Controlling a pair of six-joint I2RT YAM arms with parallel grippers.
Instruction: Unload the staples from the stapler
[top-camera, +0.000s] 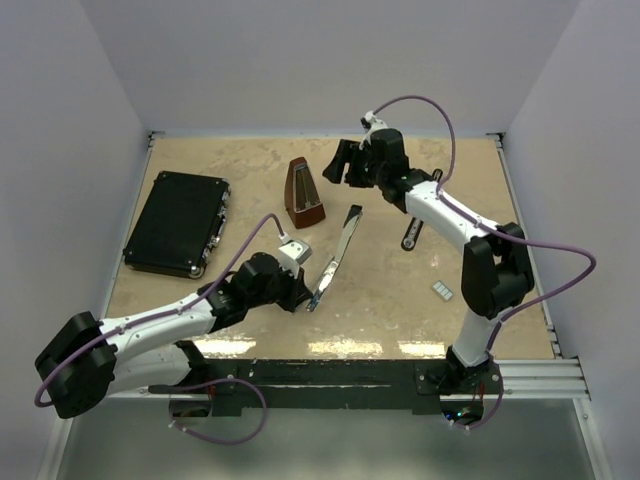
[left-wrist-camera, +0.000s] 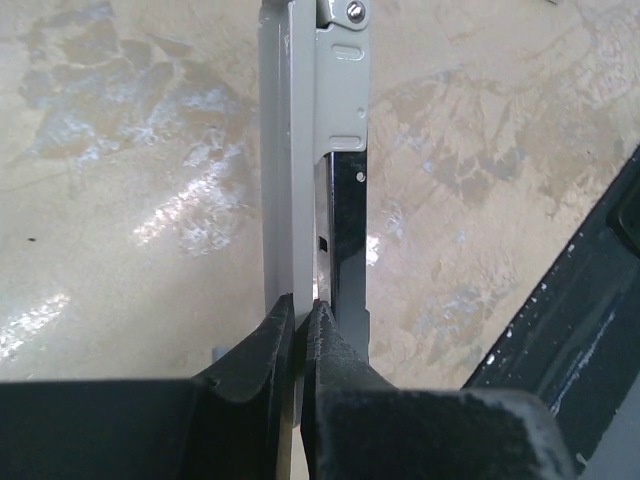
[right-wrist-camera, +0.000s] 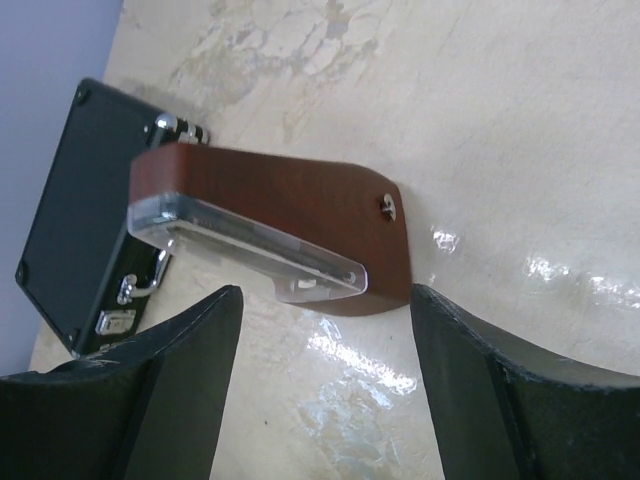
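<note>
Black case (top-camera: 175, 222): laid flat at the table's left side.
Metronome (top-camera: 303, 193): stood upright at far centre.
Stapler (top-camera: 335, 258): held folded open above mid-table, its near end gripped.
Left gripper (left-wrist-camera: 303, 310): pressed together, pinching the stapler's near end.
Right gripper (top-camera: 336, 165): spread wide, nothing held, beside the metronome.

The stapler (top-camera: 336, 255) is held slantwise above the bench (top-camera: 250, 160) with the left tool (top-camera: 303, 293) at its near end, while the right tool (top-camera: 336, 165) hangs beside the brown metronome (top-camera: 303, 193), the black case (top-camera: 178, 222) well left.
</note>
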